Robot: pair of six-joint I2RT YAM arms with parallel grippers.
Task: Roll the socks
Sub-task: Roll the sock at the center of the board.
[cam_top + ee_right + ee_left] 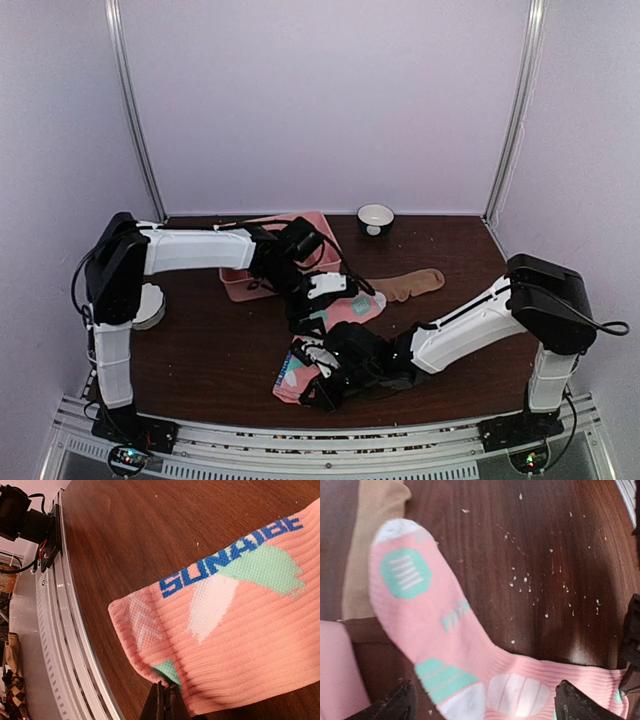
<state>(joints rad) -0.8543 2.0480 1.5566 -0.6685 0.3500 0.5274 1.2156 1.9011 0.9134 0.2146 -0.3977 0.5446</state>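
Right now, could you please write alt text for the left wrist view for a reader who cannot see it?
A pink sock with teal and white patches lies on a dark wooden table, its toe at upper left against a tan sock. The left arm's open fingers frame it at the bottom corners; white crumbs dot the wood.

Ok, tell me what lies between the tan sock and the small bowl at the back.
Only bare tabletop between the tan sock and the bowl, as the top view shows.

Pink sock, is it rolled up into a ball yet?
No, the pink sock lies stretched out flat on the table, with its toe and heel both showing.
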